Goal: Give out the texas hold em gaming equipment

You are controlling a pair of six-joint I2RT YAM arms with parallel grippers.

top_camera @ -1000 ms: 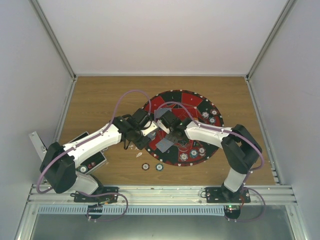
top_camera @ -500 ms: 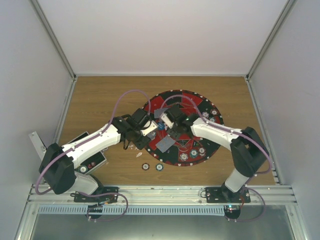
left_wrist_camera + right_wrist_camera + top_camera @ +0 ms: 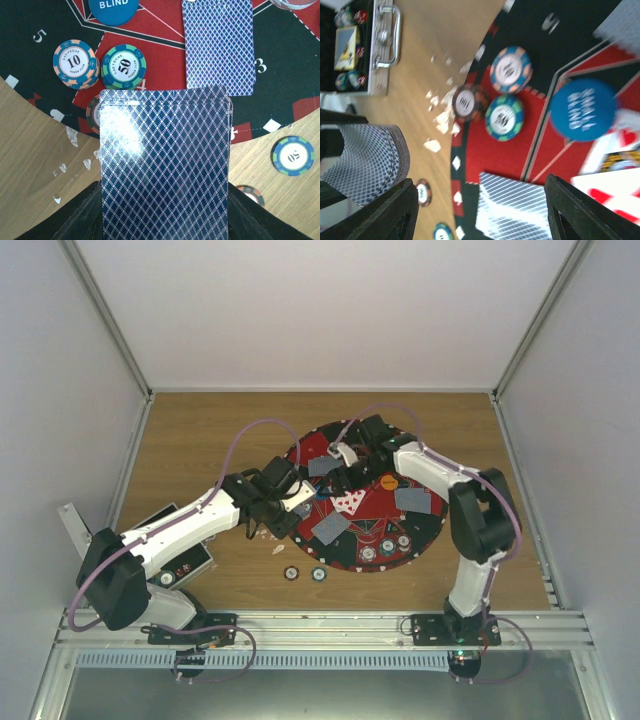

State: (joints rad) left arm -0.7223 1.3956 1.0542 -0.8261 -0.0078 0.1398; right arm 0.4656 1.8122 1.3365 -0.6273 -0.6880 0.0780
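Observation:
My left gripper (image 3: 293, 502) is shut on a deck of blue-backed playing cards (image 3: 165, 165), held at the left rim of the round mat (image 3: 425, 530). My right gripper (image 3: 340, 476) hangs open over the mat with nothing between its fingers (image 3: 395, 210); a face-down card (image 3: 515, 207) lies flat below it. Face-up cards (image 3: 348, 502) rest in the mat's middle. Other face-down cards (image 3: 415, 500) lie around them. Three poker chips (image 3: 123, 66) sit by a blue blind disc (image 3: 583, 116), and an orange disc (image 3: 388, 481) is at the centre right.
Two chips (image 3: 291, 573) lie on the wooden table in front of the mat, and three more (image 3: 387, 545) sit on its near rim. The black case (image 3: 170, 550) stands at the left beside my left arm. White scraps (image 3: 62, 167) litter the wood.
My right gripper has opened and pulled back toward the far side of the mat, leaving face-up cards in the middle. The left gripper has kept still with the deck.

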